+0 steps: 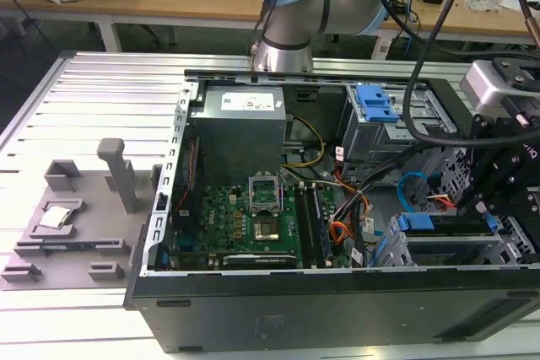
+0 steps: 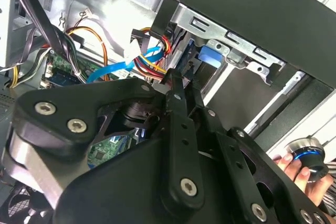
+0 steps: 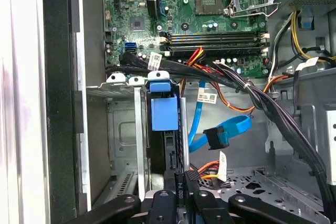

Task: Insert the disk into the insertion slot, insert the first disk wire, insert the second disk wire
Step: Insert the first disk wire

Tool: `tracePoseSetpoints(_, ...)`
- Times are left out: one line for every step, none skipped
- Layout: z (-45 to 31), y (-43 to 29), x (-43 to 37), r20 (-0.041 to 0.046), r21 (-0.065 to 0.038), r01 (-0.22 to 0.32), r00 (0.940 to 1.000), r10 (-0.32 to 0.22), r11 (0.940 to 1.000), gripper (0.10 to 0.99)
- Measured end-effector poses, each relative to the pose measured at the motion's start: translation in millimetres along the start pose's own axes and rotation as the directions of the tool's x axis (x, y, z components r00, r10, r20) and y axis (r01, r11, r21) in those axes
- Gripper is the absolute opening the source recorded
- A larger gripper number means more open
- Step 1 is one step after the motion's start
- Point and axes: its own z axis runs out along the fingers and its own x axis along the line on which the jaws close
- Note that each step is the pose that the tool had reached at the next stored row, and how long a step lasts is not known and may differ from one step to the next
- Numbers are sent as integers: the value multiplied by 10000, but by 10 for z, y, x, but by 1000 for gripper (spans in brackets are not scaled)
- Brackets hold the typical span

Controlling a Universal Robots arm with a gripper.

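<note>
The open computer case (image 1: 160, 288) lies on the slotted surface (image 1: 101, 82). In its corner, the insertion slot (image 3: 123, 129) already carries the disk (image 3: 164, 115). The fingers (image 3: 163, 203) look pinched narrowly on the black plug of the first disk wire (image 3: 179, 186), just beside the disk's end. Seating it well likely means holding the plug square and pushing straight, clear of the loose second disk wire (image 3: 231, 127).

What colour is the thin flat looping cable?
Light blue; the cable shows best in the first wrist view.
</note>
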Motion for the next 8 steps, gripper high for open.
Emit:
tracePoseSetpoints(9,-1,0,-1,-1,1,10000,-1,10000,188)
tracePoseSetpoints(14,-1,0,-2,-1,1,10000,-1,10000,188)
tracePoseSetpoints(25,-2,0,2,-2,1,10000,-1,10000,188)
tracePoseSetpoints(30,-2,0,1,-1,1,10000,-1,10000,188)
tracePoseSetpoints(37,-2,0,-1,-1,1,10000,-1,10000,188)
tracePoseSetpoints(40,-3,1,-1,0,0,10000,0,10000,188)
tracePoseSetpoints(43,-3,2,-3,0,0,10000,0,10000,188)
tracePoseSetpoints(48,-6,2,-2,-1,0,10000,0,10000,188)
